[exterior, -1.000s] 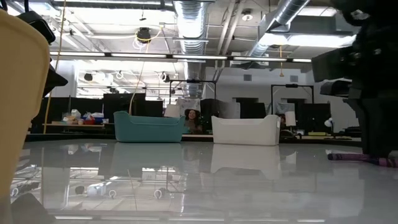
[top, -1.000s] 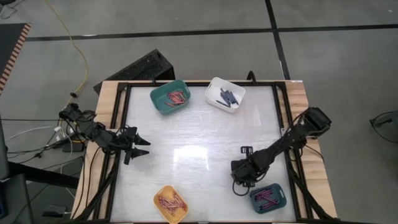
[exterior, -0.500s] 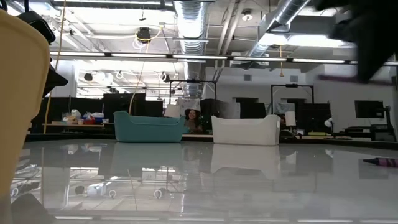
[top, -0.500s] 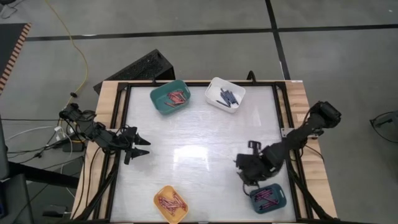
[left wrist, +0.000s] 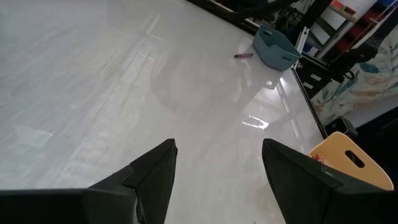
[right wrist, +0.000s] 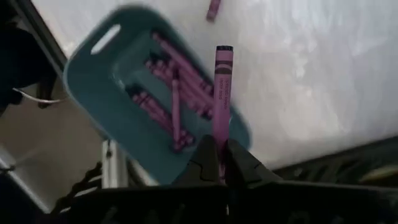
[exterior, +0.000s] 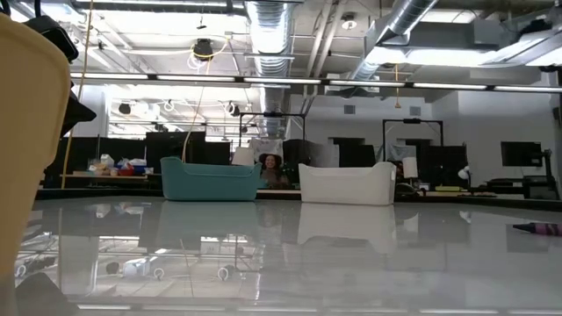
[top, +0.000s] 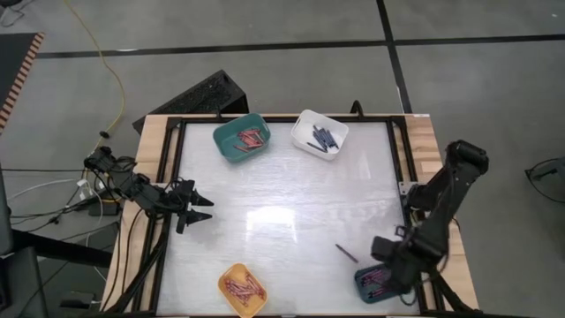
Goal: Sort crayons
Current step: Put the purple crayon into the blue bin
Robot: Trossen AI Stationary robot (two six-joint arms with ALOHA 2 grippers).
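Note:
In the right wrist view my right gripper (right wrist: 219,157) is shut on a pink-magenta crayon (right wrist: 221,93). It hangs over the dark teal bin (right wrist: 93,87) at the table's near right (top: 395,290), where several magenta crayons (right wrist: 177,93) lie. One loose magenta crayon (top: 346,253) lies flat on the table left of that bin and also shows in the low view (exterior: 536,228). At the left edge my left gripper (top: 201,208) waits, open and holding nothing (left wrist: 217,168). My right gripper pinches one end of the pink-magenta crayon (right wrist: 219,138) between its two fingertips. The fingers come from above, pointing down. The crayon lies crosswise to the fingers, about level, its free end (right wrist: 223,51) out to one side. It is lifted clear, above the dark teal bin's edge.
A teal bin (top: 241,137) with red crayons and a white bin (top: 320,134) with dark blue ones stand at the far edge. A yellow bin (top: 243,287) with brownish-red crayons stands at the near edge. Bare tabletop (top: 282,203) lies between them.
My right gripper has risen from the table with the pink-magenta crayon and swung toward the table's near right corner, over the dark teal bin, rolling its wrist on the way. The other loose crayon has stayed on the table.

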